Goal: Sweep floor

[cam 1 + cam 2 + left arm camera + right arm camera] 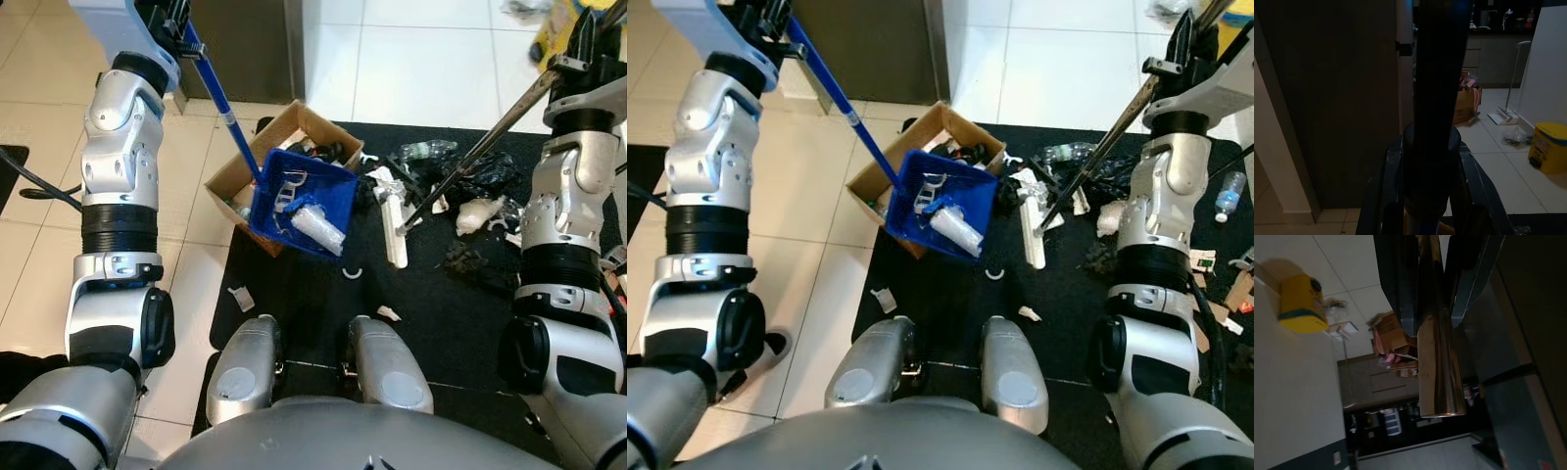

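The left gripper (1422, 215) clamps the blue handle of one dustpan (304, 211), tipped over one cardboard box (257, 157) at the black mat's (294, 284) left edge. The right gripper (1432, 274) grips one broom (470, 157); litter (480, 213) surrounds its head.

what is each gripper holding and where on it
Left gripper is shut on the upper end of the blue dustpan's long blue handle. Right gripper is shut near the top of the broom's metal pole.
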{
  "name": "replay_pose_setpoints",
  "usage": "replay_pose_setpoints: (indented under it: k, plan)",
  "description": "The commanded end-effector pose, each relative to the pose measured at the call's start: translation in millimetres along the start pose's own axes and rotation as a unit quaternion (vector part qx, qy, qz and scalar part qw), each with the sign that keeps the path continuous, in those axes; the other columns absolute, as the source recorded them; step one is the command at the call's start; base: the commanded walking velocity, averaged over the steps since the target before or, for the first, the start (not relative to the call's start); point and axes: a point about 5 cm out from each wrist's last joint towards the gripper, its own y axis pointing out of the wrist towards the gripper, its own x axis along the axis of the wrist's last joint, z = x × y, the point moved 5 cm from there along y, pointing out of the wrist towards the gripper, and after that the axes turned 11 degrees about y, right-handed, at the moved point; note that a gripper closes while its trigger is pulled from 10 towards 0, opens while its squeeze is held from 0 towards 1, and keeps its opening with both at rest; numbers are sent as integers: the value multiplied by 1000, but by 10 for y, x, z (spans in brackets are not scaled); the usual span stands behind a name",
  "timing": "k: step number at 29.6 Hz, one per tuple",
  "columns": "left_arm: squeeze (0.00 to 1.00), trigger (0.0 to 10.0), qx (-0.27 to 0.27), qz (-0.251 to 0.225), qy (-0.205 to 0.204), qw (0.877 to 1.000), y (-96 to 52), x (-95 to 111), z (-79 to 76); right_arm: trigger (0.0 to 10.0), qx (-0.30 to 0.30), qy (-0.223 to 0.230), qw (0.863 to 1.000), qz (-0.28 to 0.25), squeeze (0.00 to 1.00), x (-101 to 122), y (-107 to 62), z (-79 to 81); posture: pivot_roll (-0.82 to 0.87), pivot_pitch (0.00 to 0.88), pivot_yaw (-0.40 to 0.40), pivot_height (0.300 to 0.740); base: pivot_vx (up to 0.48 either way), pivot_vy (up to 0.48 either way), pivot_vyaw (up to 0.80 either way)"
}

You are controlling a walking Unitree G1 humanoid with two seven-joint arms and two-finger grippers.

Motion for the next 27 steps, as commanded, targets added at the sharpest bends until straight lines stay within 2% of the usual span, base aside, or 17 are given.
replay_pose_setpoints:
  k: [1,6,8,10,13,15,21,27]
  plan:
    - [0,10000,19,-28,9,999,11,126,112,10000,11,8,1000,-18,0,79,17,78,40,13,82,740,0,0,0]
    - [0,10000,56,-39,25,997,45,166,360,10000,12,9,1000,-20,0,77,10,84,46,17,79,740,0,0,0]
    - [0,10000,58,-44,30,997,51,181,393,10000,13,9,1000,-20,0,74,8,84,46,17,79,740,0,0,0]
    - [0,10000,78,-40,46,995,70,150,530,10000,18,15,999,-21,0,55,-5,117,49,22,78,740,0,0,0]
    - [0,10000,87,-36,51,994,73,129,584,10000,21,18,999,-22,0,49,-11,135,47,24,78,740,0,0,0]
    - [0,10000,115,-35,52,991,72,108,747,10000,32,14,999,-20,0,17,-30,187,45,30,70,740,0,0,0]
    - [0,10000,131,-37,55,989,89,121,844,10000,41,13,999,-17,0,-2,-32,236,45,32,66,740,0,0,0]
    - [0,10000,157,-44,85,983,122,186,1002,10000,50,13,998,-17,0,5,-17,280,40,46,56,740,0,0,0]
